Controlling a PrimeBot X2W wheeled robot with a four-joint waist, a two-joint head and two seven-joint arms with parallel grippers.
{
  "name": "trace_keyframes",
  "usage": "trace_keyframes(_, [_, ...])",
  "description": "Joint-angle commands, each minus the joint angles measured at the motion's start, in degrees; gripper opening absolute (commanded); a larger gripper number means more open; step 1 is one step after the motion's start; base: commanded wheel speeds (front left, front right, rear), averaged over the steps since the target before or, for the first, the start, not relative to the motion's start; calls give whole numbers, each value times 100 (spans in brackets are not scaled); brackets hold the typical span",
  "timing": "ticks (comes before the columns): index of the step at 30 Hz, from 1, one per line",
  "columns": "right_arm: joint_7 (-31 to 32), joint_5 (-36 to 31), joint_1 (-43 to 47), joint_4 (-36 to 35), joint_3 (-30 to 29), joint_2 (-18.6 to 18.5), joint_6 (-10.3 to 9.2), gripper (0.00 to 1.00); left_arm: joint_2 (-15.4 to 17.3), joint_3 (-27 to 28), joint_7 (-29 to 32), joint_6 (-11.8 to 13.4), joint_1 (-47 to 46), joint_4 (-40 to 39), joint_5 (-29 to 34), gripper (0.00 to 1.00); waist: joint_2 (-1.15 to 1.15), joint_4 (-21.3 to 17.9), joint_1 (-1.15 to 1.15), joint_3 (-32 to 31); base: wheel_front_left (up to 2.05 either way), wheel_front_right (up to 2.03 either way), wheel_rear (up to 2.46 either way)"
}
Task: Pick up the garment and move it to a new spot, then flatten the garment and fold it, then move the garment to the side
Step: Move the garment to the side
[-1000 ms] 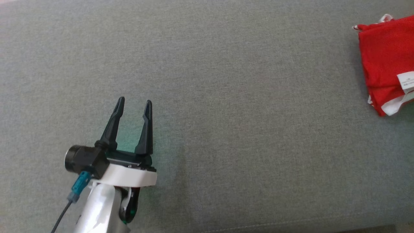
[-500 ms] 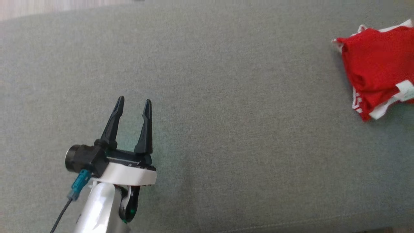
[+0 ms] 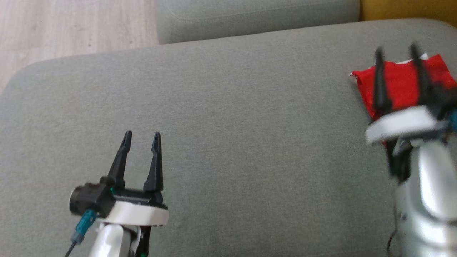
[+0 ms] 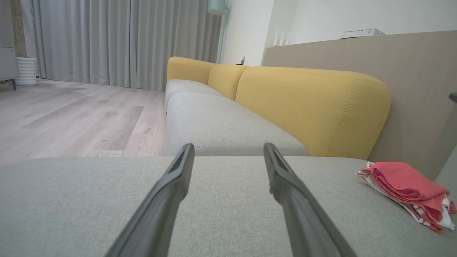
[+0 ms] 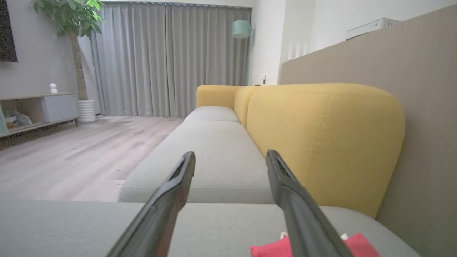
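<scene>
Folded garment (image 3: 400,82) upper right, side-move prob done. Right gripper (image 3: 396,49) & left gripper (image 3: 142,134) open, empty. Next: back arms off w/o snagging.

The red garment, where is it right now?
The red garment lies folded on the grey seat cushion at the head view's right side, partly behind the open right gripper, far from the left gripper.

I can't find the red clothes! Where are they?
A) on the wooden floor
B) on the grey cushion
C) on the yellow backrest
B: the garment lies folded on the grey cushion, next to the yellow backrest.
</scene>
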Motion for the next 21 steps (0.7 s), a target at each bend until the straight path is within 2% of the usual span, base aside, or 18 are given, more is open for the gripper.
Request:
trace_keyframes(1, [-153, 189, 171, -311, 201, 86, -5, 100, 16, 204, -29, -33, -31, -196, -69, 100, 0, 60, 1, -66, 0, 0, 0])
trace_keyframes(5, [-431, 934, 933, -375, 552, 151, -5, 100, 1, 231, -29, -33, 125, -181, -120, 100, 0, 141, 1, -136, 0, 0, 0])
trace_keyframes(8, [-605, 1242, 1327, -219, 805, 154, -5, 100, -5, 207, -29, -33, 230, -162, -123, 100, 0, 195, 1, -188, 0, 0, 0])
trace_keyframes(15, [-762, 1209, 1549, 1, 1144, 155, -5, 100, -10, 261, -29, 22, 324, -206, -173, 100, 0, 246, 1, -237, 0, 0, 0])
trace_keyframes(21, [-779, 1198, 1524, 30, 1190, 156, -5, 100, -11, 246, -29, 72, 349, -235, -173, 100, 0, 247, 1, -283, 0, 0, 0])
